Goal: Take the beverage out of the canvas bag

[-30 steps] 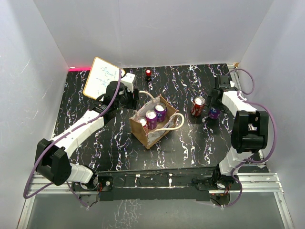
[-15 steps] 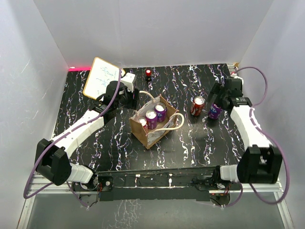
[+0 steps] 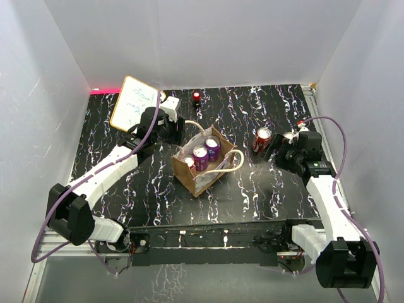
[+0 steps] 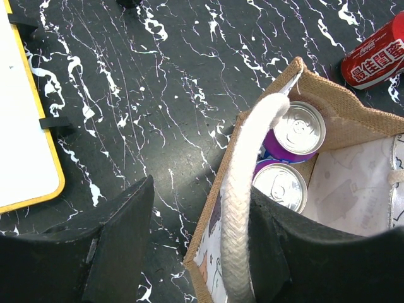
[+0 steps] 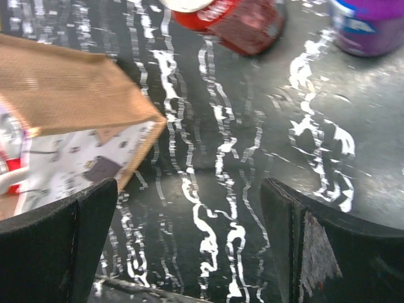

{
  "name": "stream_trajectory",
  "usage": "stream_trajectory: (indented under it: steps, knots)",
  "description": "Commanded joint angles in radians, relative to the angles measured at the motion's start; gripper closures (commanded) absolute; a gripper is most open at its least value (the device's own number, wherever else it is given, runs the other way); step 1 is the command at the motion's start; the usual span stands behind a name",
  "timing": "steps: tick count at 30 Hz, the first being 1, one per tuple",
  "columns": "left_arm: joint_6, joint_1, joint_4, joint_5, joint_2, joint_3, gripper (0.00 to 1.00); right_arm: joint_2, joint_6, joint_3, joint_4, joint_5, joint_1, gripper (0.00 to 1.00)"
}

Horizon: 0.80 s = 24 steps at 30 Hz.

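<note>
The canvas bag (image 3: 203, 169) stands mid-table with two purple cans (image 3: 201, 156) and a red can (image 3: 189, 163) inside. My left gripper (image 3: 175, 129) is at the bag's far left corner. In the left wrist view this gripper (image 4: 202, 208) is open, and its fingers straddle the bag wall and a cream handle (image 4: 243, 189). Two purple can tops (image 4: 300, 129) show below. My right gripper (image 3: 279, 151) is open and empty over bare table (image 5: 189, 202). It is between the bag (image 5: 76, 95), a red can (image 5: 233, 19) and a purple can (image 5: 369, 25).
A red can (image 3: 261, 140) and a purple can (image 3: 288, 140) stand on the table right of the bag. A white board with a yellow rim (image 3: 134, 104) leans at the back left. A small red-lit object (image 3: 196, 96) sits at the back. White walls enclose the table.
My right arm has swung back toward the near side. Its gripper has left the purple can beside the red can and now faces the bag. My left arm has not moved.
</note>
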Motion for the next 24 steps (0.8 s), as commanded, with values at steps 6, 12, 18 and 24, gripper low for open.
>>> stream_trajectory:
  steps: [6,12,18,24]
  knots:
    - [-0.015,-0.001,-0.002,0.022,-0.006,0.042,0.46,0.016,0.083,0.278,0.079,-0.108,0.139,0.01]
    - [-0.011,-0.001,-0.005,0.015,-0.006,0.043,0.46,0.158,0.121,0.432,0.105,0.03,0.391,0.01]
    - [-0.008,-0.002,-0.006,0.01,-0.006,0.043,0.46,0.308,0.152,0.522,0.106,0.202,0.624,0.01]
    - [-0.007,-0.002,-0.008,0.007,-0.006,0.045,0.46,0.485,0.165,0.614,0.05,0.331,0.771,0.01]
